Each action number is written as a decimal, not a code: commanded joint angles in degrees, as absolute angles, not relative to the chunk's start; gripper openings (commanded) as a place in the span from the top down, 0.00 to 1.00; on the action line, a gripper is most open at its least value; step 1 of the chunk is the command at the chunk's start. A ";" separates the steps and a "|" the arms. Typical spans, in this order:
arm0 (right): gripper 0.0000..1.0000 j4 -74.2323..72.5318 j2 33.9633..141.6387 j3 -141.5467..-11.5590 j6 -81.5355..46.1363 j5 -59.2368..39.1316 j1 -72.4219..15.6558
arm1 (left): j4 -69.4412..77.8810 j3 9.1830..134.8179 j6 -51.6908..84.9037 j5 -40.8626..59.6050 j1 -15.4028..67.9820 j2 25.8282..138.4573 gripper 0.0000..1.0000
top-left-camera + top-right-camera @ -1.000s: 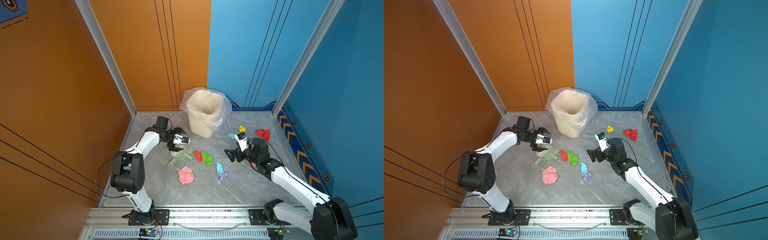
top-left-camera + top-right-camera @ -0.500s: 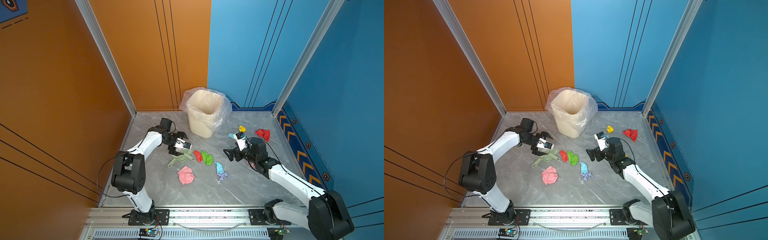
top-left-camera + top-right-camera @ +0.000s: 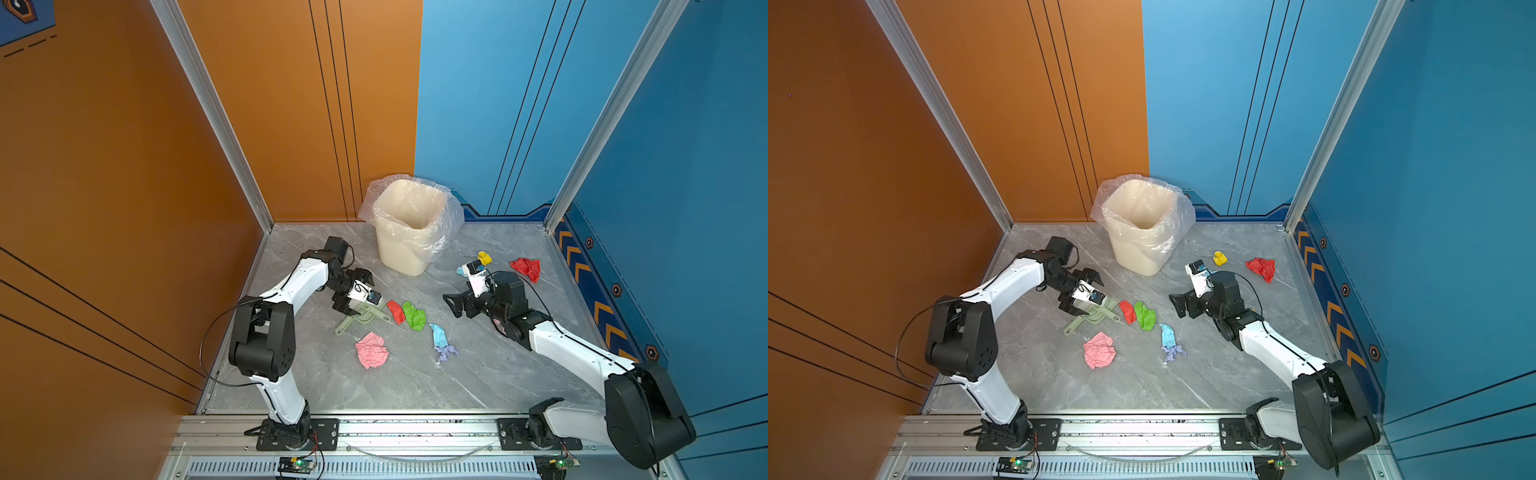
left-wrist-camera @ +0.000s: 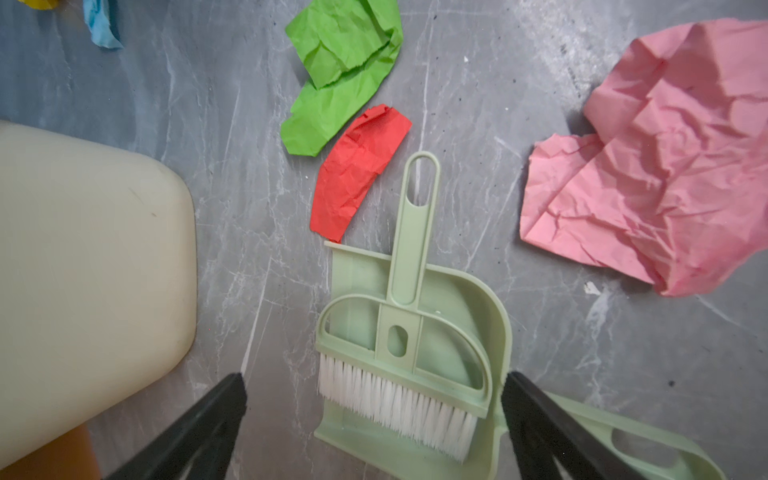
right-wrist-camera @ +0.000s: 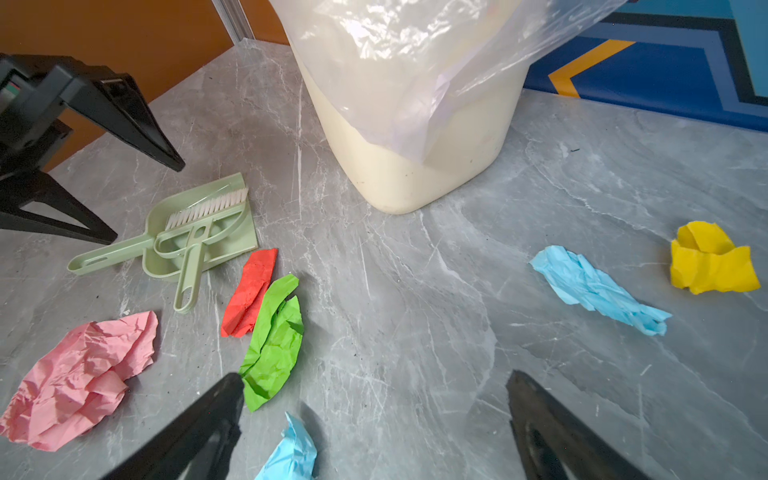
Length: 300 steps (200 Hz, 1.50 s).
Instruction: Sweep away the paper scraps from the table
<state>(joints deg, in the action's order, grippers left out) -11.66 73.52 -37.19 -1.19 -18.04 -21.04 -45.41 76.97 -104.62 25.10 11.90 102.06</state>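
Paper scraps lie scattered on the grey table (image 3: 478, 374): pink (image 3: 372, 350), small red (image 3: 395, 311), green (image 3: 414, 316), light blue (image 3: 437, 334), lilac (image 3: 445, 352), yellow (image 3: 483, 257) and a larger red one (image 3: 527, 268). My left gripper (image 3: 353, 295) (image 4: 374, 380) hangs open just above the pale green dustpan (image 4: 457, 299), its jaws on either side of the brush (image 4: 399, 374) without touching it. My right gripper (image 3: 453, 305) (image 5: 374, 378) is open and empty over bare table, with the green scrap (image 5: 274, 345) by one finger.
A cream bin (image 3: 409, 232) with a clear liner stands at the back middle, close to the left gripper. Orange and blue walls enclose the table on three sides. An aluminium rail (image 3: 374, 428) runs along the front edge.
My left gripper has moved slightly down, staying over the dustpan and brush. My right gripper has shifted slightly left. Both stayed open.
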 commanded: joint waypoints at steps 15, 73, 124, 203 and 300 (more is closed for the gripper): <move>0.00 -13.60 74.74 -39.07 -2.11 -17.15 -22.47 | -51.32 82.44 -106.99 22.71 11.31 105.80 0.02; 0.00 -14.06 74.89 -39.64 -2.68 -15.89 -24.61 | -53.00 85.06 -107.16 20.99 10.77 109.30 0.02; 0.00 -13.13 75.93 -40.71 -3.08 -15.89 -25.70 | -52.99 86.03 -104.26 20.22 11.52 110.46 0.02; 0.00 -13.71 75.49 -40.95 -3.08 -12.13 -28.24 | -52.94 86.09 -101.70 15.30 13.77 111.96 0.02; 0.00 -13.96 76.37 -40.87 -3.07 -11.37 -29.33 | -52.95 85.90 -100.65 12.53 14.58 112.00 0.12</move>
<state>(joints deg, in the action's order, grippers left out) -12.93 75.61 -39.38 -2.46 -12.93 -28.82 -50.70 84.90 -101.01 13.50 14.00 111.81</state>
